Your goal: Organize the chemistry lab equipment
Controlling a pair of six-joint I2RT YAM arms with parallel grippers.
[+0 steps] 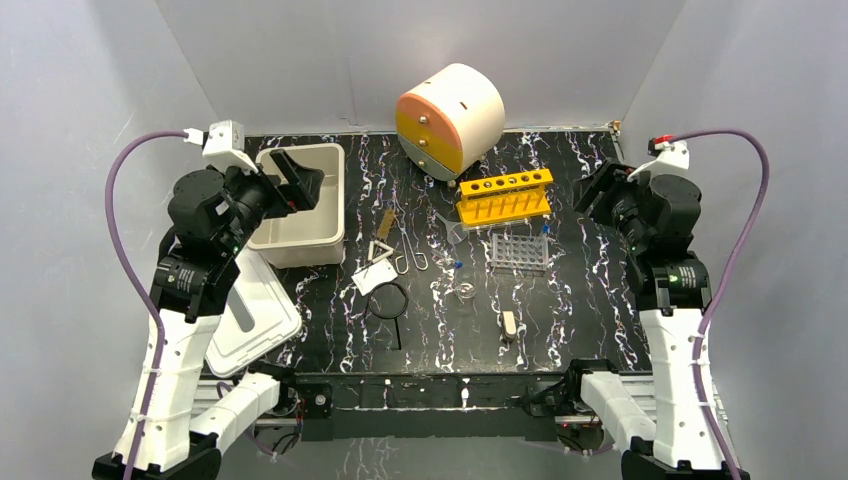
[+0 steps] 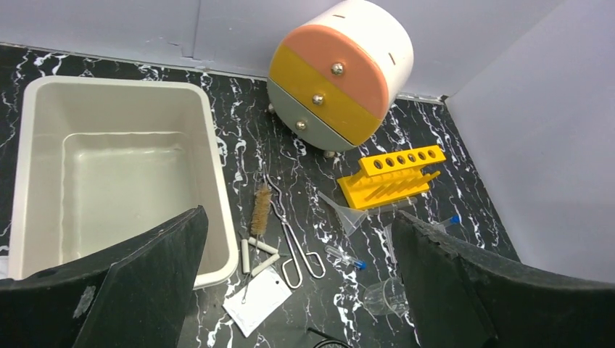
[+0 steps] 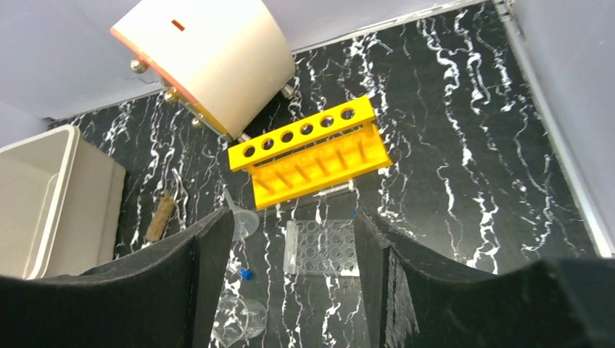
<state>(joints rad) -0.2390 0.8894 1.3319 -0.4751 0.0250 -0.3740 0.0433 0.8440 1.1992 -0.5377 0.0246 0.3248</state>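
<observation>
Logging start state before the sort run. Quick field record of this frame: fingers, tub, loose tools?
left fingers: open, empty, raised by tub
right fingers: open, empty, raised right of yellow rack
tub: empty; lid lies beside it
loose on table: ring, triangle, tongs, pad, brush, funnel, beaker
clear rack: in front of yellow rack
sorted: nothing in tub yet

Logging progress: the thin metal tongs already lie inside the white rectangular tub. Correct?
No. The left wrist view shows the white rectangular tub empty; the thin metal tongs lie outside it, on the black marbled table to its right.
</observation>
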